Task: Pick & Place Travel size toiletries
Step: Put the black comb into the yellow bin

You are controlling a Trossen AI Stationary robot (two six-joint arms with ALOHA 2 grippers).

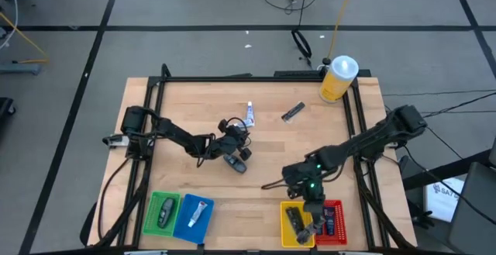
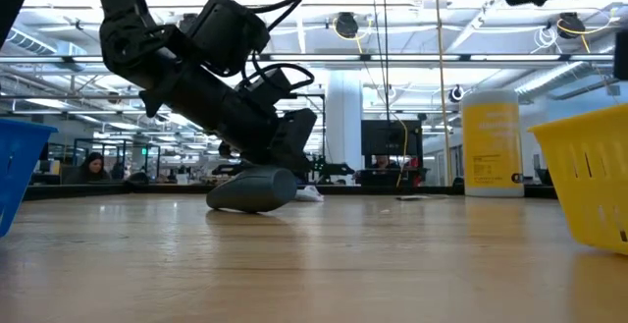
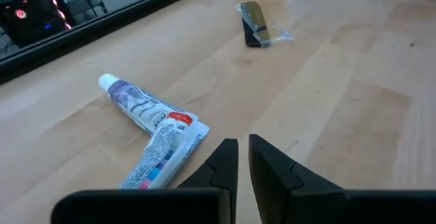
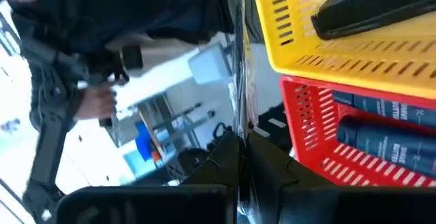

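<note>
My left gripper (image 1: 243,137) (image 3: 243,157) is low over the table's middle, its fingers almost together with nothing between them. A dark grey oval mini bottle (image 1: 239,162) (image 2: 252,188) lies on its side just under that wrist. Beyond the fingers lie two white-and-blue tubes (image 3: 153,125) (image 1: 250,114), one partly over the other, and a black stick in clear wrap (image 3: 253,24) (image 1: 292,112). My right gripper (image 1: 310,225) (image 4: 241,142) is over the yellow bin (image 1: 288,236), shut on a thin clear film. A black wrapped item (image 4: 354,6) lies in that bin. My left gripper stands right above the grey bottle (image 2: 265,178), and I cannot tell whether it touches it. My right gripper pinches a thin strip of clear film (image 4: 238,125) between its two shut fingers. The film runs on past the fingertips beside the yellow bin's wall (image 4: 320,54); what it belongs to does not show.
Along the near edge stand a green bin (image 1: 154,222) with a dark bottle, a blue bin (image 1: 184,228) with a tube, and a red bin (image 1: 338,232) with dark blue tubes (image 4: 381,139). A large yellow bottle (image 1: 339,78) stands at the far right corner. Black rails frame the table.
</note>
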